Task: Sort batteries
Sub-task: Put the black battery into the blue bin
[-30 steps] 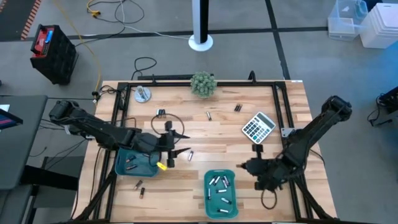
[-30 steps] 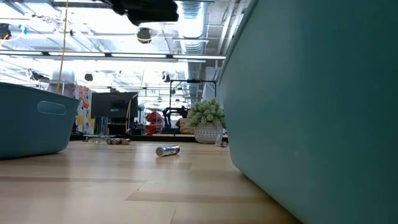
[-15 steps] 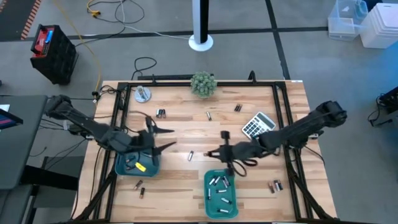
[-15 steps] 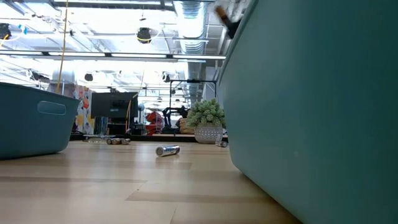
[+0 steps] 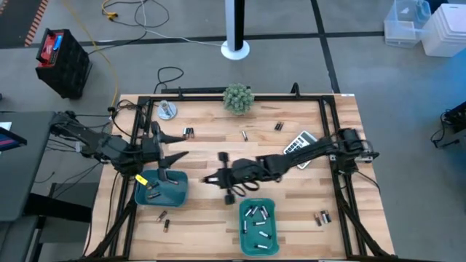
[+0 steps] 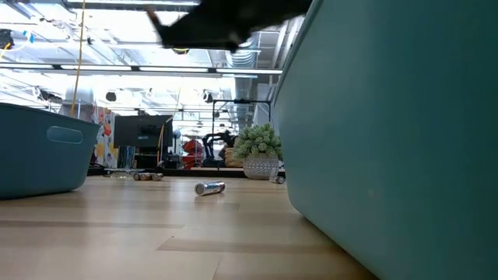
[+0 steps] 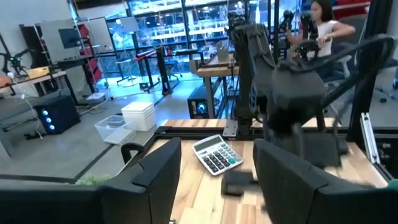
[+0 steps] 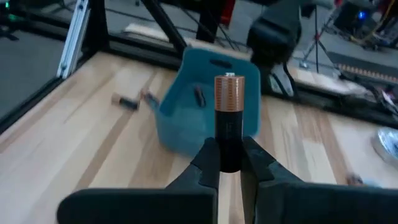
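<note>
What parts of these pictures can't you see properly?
- Low view: the big teal plastic tray's wall fills the right side and hides the table behind it.
- Right wrist view: the lower end of the dark, copper-topped battery is hidden between the right gripper's fingers.
- High view: the tiny batteries in the left teal tray are too small to sort by colour.
- Left wrist view: the other arm is blurred.

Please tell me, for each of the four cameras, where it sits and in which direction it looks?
High: overhead, straight down; both arms, two teal trays.
Low: table height, level across; silvery battery, plant.
Left wrist: past open left claw toward calculator.
Right wrist: right claw grips coppery-ended battery, left teal tray beyond.
Shared: calculator, left tray in high view.
</note>
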`<state>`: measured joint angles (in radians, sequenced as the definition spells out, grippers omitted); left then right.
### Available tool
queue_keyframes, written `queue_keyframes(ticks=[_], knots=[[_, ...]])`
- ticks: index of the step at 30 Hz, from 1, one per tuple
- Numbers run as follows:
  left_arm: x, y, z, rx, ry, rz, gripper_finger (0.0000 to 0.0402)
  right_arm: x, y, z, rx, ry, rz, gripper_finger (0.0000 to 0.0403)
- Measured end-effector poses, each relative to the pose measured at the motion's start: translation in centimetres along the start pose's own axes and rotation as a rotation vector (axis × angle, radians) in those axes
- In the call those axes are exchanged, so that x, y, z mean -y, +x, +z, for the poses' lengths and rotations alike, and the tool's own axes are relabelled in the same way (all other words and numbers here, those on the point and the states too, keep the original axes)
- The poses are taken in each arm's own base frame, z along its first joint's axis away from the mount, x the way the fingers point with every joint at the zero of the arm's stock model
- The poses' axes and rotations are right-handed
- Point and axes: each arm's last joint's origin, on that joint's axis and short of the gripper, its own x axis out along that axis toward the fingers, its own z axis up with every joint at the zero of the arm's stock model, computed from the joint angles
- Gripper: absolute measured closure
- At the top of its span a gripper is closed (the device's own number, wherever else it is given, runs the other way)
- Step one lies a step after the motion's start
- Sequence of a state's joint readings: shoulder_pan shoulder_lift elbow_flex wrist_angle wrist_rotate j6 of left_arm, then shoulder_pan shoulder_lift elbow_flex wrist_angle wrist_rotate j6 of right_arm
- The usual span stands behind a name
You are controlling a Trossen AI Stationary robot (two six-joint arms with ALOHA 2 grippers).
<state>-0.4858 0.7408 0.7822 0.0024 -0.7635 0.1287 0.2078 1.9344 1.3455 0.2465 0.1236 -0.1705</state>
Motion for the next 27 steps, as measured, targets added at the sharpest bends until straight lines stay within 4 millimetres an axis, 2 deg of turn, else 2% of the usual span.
queue_keyframes(ticks=[6,11,15,18,23,27], knots=[[-0.5,-0.5,0.1,0.003,-0.025,0.0,0.0205,0.4,5.2,1.4,0.063,-0.003,0.04,0.037],[-0.5,-0.5,0.0,-0.01,-0.029,-0.001,0.0205,0.4,8.9,1.6,0.096,0.009,0.036,0.0369],[-0.5,-0.5,0.0,-0.01,-0.033,-0.001,0.0205,0.4,11.3,1.4,0.096,0.048,0.055,0.0369],[-0.5,-0.5,0.0,-0.01,-0.034,-0.001,0.0205,0.1,13.1,0.5,0.076,0.079,0.061,0.0369],[-0.5,-0.5,0.0,-0.01,-0.034,-0.001,0.0205,0.0,14.7,-0.6,0.013,0.085,0.066,0.0358],[-0.5,-0.5,0.0,-0.01,-0.034,-0.001,0.0205,0.1,14.7,-0.3,0.009,0.082,0.065,0.031]])
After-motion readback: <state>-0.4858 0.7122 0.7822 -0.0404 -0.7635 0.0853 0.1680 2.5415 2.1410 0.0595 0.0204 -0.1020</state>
